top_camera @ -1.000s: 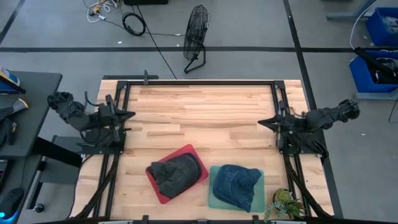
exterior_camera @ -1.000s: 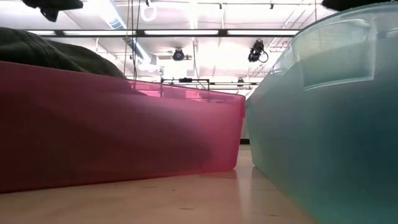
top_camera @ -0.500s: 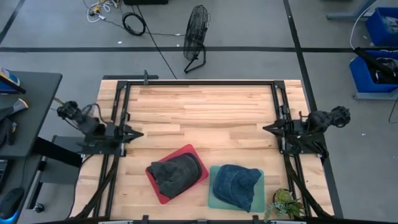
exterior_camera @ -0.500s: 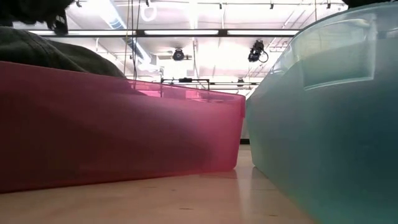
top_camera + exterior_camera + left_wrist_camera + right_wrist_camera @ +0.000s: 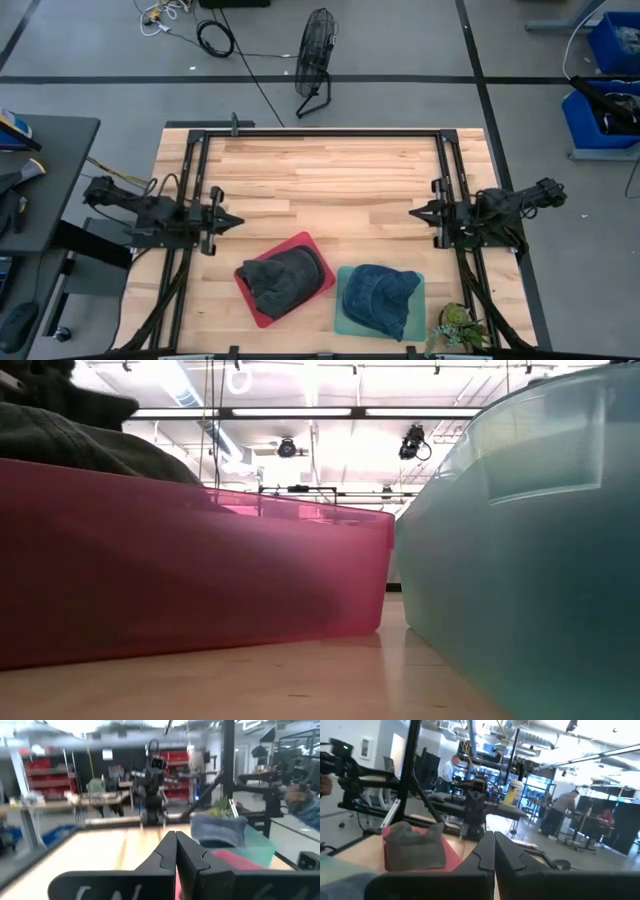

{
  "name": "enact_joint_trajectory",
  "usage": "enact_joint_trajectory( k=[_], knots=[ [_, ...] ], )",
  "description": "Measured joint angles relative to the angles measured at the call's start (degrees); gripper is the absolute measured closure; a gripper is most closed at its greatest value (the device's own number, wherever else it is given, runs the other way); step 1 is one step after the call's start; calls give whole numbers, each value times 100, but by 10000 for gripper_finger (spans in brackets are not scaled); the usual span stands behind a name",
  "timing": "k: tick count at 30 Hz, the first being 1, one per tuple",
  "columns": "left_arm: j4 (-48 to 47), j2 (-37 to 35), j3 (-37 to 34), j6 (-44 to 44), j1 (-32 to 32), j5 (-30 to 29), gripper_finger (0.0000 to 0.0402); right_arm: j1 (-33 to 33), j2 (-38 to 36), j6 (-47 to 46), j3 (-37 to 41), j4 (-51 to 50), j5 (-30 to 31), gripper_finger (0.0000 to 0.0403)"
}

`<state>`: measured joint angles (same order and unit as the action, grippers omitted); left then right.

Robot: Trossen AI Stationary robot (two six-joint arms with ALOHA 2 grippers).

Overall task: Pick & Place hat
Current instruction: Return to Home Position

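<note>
A dark grey hat (image 5: 284,279) rests in a red tray (image 5: 313,244) near the table's near edge; it also shows in the right wrist view (image 5: 415,846). A blue denim hat (image 5: 381,297) sits in a teal tray (image 5: 343,320) beside it, and shows in the left wrist view (image 5: 218,827). My left gripper (image 5: 234,222) is shut at the table's left edge, pointing toward the right. My right gripper (image 5: 414,214) is shut at the right edge, pointing toward the left. Both are well clear of the hats.
A small potted plant (image 5: 458,326) stands at the table's near right corner. In the low view the red tray's wall (image 5: 190,580) and the teal tray's wall (image 5: 530,550) fill the picture. The table's far half (image 5: 320,170) is bare wood. People show in the room beyond.
Both arms have folded down and stretched level toward the table's middle: the left gripper has moved right and slightly toward the near edge, the right gripper has moved slightly toward the near edge. The hats and trays have stayed where they were.
</note>
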<state>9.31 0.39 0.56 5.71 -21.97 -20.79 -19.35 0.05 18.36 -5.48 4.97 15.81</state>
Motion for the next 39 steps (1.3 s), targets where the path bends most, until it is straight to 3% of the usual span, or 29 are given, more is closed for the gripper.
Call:
enact_joint_trajectory(
  k=[3,8,15,39],
  knots=[
    [-250,36,0,-487,72,17,399,128,0,34,432,477,-2,401],
    [-205,36,0,-686,93,15,399,318,1,-180,452,310,-4,401],
    [-209,34,0,-658,91,14,399,398,75,-587,448,-195,468,393],
    [-206,34,-4,-656,91,10,399,396,76,-585,445,-200,468,378]
  ],
)
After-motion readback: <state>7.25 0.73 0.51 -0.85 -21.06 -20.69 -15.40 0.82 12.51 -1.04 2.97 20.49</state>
